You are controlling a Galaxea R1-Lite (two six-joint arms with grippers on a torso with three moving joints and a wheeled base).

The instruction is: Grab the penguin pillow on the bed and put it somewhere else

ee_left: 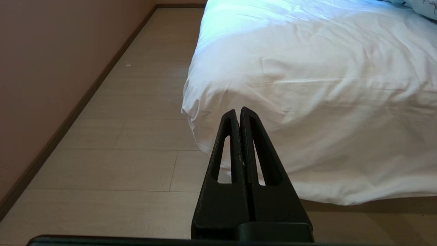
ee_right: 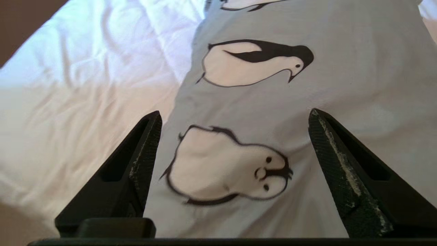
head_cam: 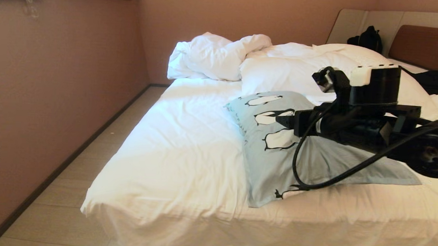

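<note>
The penguin pillow (head_cam: 274, 148) lies print-up on the bed (head_cam: 180, 151), its long axis running from the foot edge toward the headboard. Above it, the right gripper (ee_right: 235, 136) has its jaws spread wide and empty; the left gripper (ee_left: 239, 114), low beside the bed's corner, has its jaws pressed together.

The rectangular pale blue-grey penguin pillow (head_cam: 274, 141) lies on the white-sheeted bed (head_cam: 180, 151), before the bunched white duvet (head_cam: 215, 55). The right end effector (ee_right: 235, 143) hovers above the pillow.
</note>
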